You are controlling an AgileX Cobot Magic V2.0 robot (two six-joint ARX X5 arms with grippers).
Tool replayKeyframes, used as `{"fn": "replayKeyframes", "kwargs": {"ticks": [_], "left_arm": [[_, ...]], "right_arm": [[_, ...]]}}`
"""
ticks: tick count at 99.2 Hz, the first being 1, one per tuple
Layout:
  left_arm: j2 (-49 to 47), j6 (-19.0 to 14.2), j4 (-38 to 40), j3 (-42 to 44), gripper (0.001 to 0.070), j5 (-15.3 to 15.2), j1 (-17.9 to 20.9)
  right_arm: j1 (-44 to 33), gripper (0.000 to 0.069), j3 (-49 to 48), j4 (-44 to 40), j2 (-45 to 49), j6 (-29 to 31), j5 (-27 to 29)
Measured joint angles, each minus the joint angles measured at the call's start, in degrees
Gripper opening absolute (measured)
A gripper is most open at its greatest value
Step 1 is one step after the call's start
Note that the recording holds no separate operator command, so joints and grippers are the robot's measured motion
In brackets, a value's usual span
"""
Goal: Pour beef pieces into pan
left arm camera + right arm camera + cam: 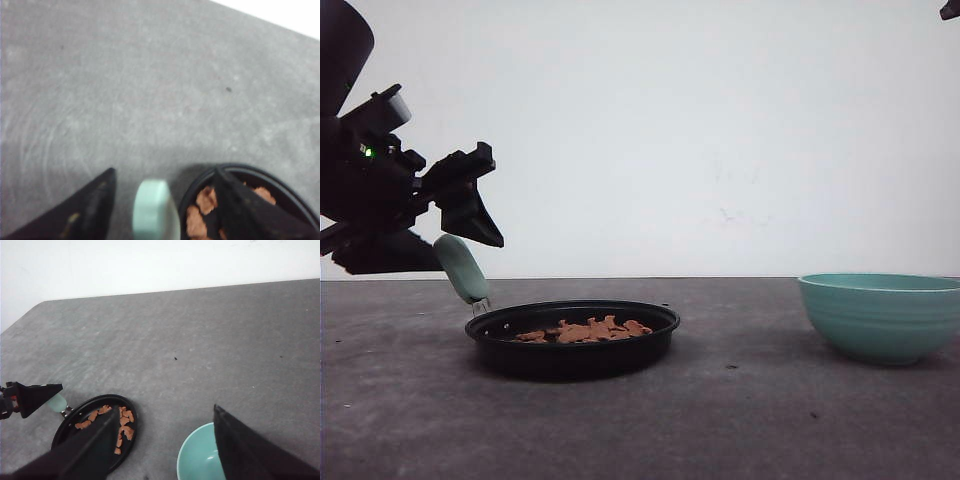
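Beef pieces (585, 329) lie loose in the pan (573, 340): light, prone to scatter. Best hold: the stiff mint handle (462, 268). Left hand (470, 205) fingers apart, straddling it; right hand (165, 450) apart, empty.

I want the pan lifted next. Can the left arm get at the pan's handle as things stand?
Probably yes. The left gripper hangs open just above the mint-green handle of the pan, fingers to either side of it, with the handle between them.

Black left arm (365, 190), green LED, pointed black claw (470, 205).
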Motion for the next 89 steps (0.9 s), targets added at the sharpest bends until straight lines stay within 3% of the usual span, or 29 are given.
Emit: {"fn": "replayKeyframes", "kwargs": {"ticks": [19,30,40,63,89], "left_arm": [[-7.2,0.4,-3.8,0.0,0.0398,0.4,0.9],[-15.4,3.3,-6.8,0.0,0.0398,0.4,0.9],[-24.6,5.9,-12.6,0.0,0.0398,0.5,0.9],[-45.4,7.0,-26.1,0.0,0.0398,2.2,-0.9],[-57.3,8.5,-39.1,0.0,0.0394,2.1,-1.1]], "right_arm": [[0.0,0.0361,0.0,0.0,0.0,-1.7,1.7],[0.0,0.0361,0.0,0.0,0.0,-2.9,3.0],[0.0,0.0361,0.0,0.0,0.0,-3.8,3.3],[0.0,0.0361,0.0,0.0,0.0,-5.1,4.3],[0.0,0.0356,0.0,0.2,0.0,-5.5,4.3]]}}
